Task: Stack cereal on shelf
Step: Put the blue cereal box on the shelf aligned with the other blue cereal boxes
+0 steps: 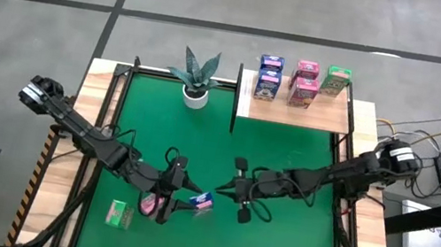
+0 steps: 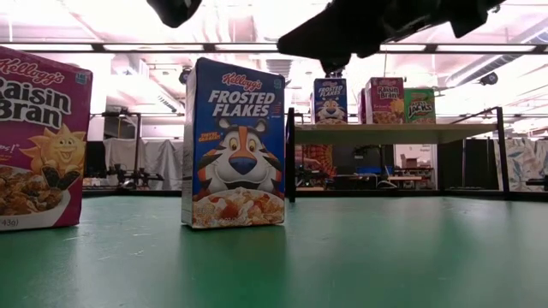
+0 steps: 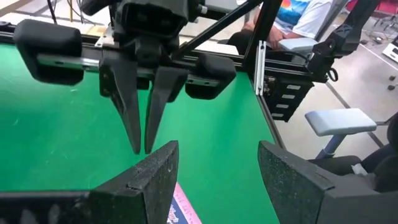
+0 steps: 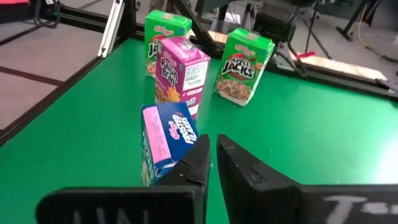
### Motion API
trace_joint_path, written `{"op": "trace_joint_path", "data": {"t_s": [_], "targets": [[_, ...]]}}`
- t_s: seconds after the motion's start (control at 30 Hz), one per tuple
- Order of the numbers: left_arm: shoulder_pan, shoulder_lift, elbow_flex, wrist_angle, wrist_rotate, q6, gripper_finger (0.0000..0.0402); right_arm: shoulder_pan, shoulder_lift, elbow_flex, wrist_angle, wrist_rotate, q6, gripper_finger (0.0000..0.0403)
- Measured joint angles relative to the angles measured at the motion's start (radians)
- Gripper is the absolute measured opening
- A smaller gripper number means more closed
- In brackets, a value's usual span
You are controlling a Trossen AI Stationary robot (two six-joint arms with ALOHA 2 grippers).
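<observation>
Nearest the front edge of the green mat [image 1: 287, 153], one green cereal box is standing upright, with a pink Raisin Bran box [image 4: 182, 74] and then a second green box beyond it. A little farther in, a blue Frosted Flakes box [image 2: 233, 141] is standing upright on the mat between the two arms. The left gripper [image 3: 217, 149] is hovering just beside it with its fingers half open and gripping nothing. The right gripper [image 4: 213, 142] is facing it from the other side, its fingers drawn almost together with only a slit between them, just beside the blue box and not holding it. At the far edge a potted plant [image 1: 197, 75] is sitting on the mat. To its right the shelf [image 1: 294, 113] is carrying five cereal boxes [image 1: 303, 84]: two blue, two pink and one green.
</observation>
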Motion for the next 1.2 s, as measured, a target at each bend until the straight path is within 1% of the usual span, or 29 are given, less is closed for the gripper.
{"op": "trace_joint_path", "data": {"t_s": [0.13, 0.27, 0.4, 0.5, 0.57, 0.63, 0.7, 0.73, 0.87, 0.97, 1.07, 1.2], "targets": [[0.0, 0.0, 0.0, 0.0, 0.0, 0.004, 0.0204, 0.0, 0.02, 0.049, -0.068, -0.008, 0.038, 0.0067], [0.001, 0.0, 0.0, 0.0, -0.005, 0.006, 0.0204, 0.0, 0.03, 0.099, -0.153, -0.014, 0.073, 0.0129], [0.001, 0.0, 0.0, 0.003, -0.045, 0.021, 0.0204, 0.0, 0.035, 0.137, -0.256, -0.076, 0.088, 0.0193], [0.002, 0.0, 0.0, 0.003, -0.061, 0.024, 0.0204, 0.0, 0.052, 0.136, -0.252, -0.142, 0.095, 0.0232], [0.002, 0.0, 0.0, 0.006, -0.062, 0.025, 0.0204, 0.0, 0.054, 0.131, -0.257, -0.147, 0.09, 0.0253], [0.002, 0.0, 0.0, 0.008, -0.062, 0.025, 0.0204, -0.004, 0.069, 0.131, -0.225, -0.147, 0.089, 0.027], [0.002, 0.0, 0.0, 0.009, -0.062, 0.025, 0.0204, -0.009, 0.076, 0.126, -0.226, -0.146, 0.086, 0.0283], [0.002, 0.0, 0.0, 0.009, -0.062, 0.025, 0.0204, -0.012, 0.088, 0.127, -0.2, -0.146, 0.08, 0.0287], [0.002, 0.0, 0.0, 0.01, -0.062, 0.025, 0.0204, -0.028, 0.128, 0.133, -0.158, -0.147, 0.07, 0.0297], [0.002, 0.0, 0.0, 0.015, -0.062, 0.033, 0.0204, -0.04, 0.168, 0.132, -0.125, -0.154, 0.06, 0.0296], [0.002, 0.002, 0.0, 0.018, -0.062, 0.035, 0.0204, -0.047, 0.205, 0.133, -0.075, -0.184, 0.04, 0.0291], [0.002, 0.002, 0.0, 0.028, -0.062, 0.038, 0.0204, -0.048, 0.234, 0.145, -0.047, -0.218, 0.022, 0.0276]]}}
